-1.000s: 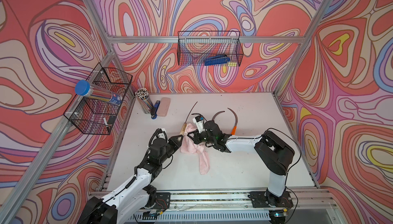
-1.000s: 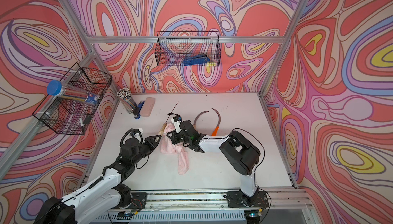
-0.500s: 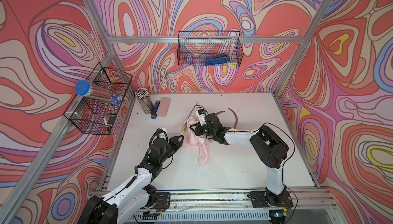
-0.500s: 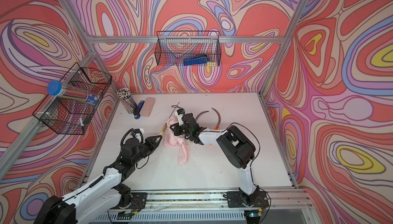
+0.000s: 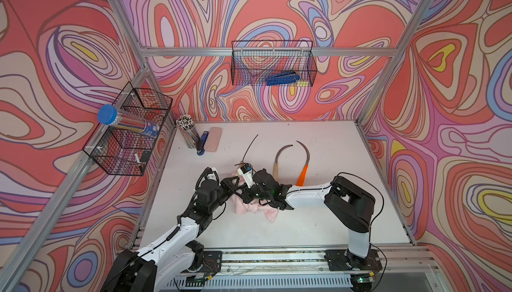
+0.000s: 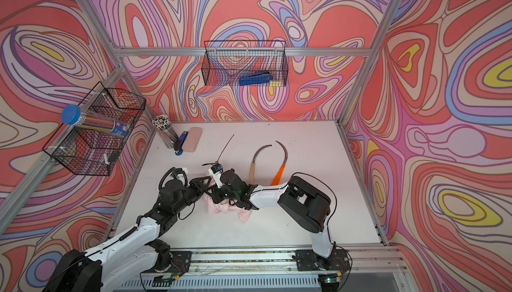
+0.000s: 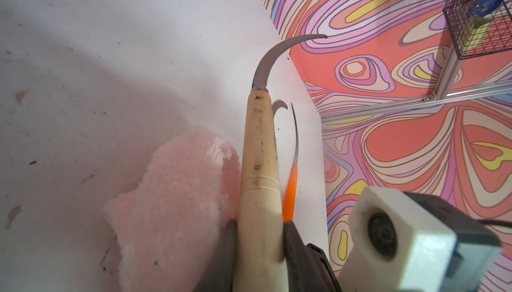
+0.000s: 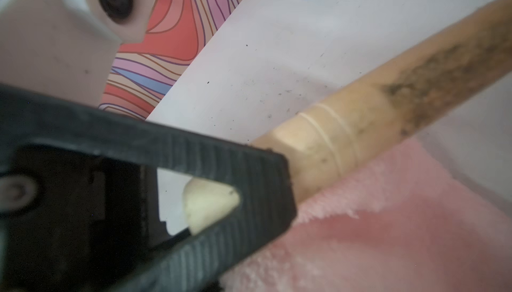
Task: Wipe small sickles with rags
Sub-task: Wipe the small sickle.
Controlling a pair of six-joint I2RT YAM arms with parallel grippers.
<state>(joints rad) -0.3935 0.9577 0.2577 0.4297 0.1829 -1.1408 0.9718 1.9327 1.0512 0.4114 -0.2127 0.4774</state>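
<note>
I counted three sickles (image 5: 250,147) (image 5: 276,169) (image 5: 304,172), two wooden-handled and one orange-handled, and one pink rag (image 5: 245,207). I also saw two wire baskets (image 5: 249,66) (image 5: 122,154), two blue staplers (image 5: 203,142) (image 5: 281,78), one pink case (image 5: 214,143) and one pencil cup (image 5: 189,135).

Your back wall: black wire basket (image 5: 243,63) hung on rail, blue stapler (image 5: 282,78) inside, small yellow item (image 5: 302,84) beside it. Your left frame: second wire basket (image 5: 124,152), clear tube (image 5: 133,123) with blue cap lying across its rim. Far left corner of white table (image 5: 332,221): pencil cup (image 5: 189,138), upright; just beside it second blue stapler (image 5: 202,143), then rigid pink case (image 5: 214,139). Tabletop scuffed, dark specks.
</note>
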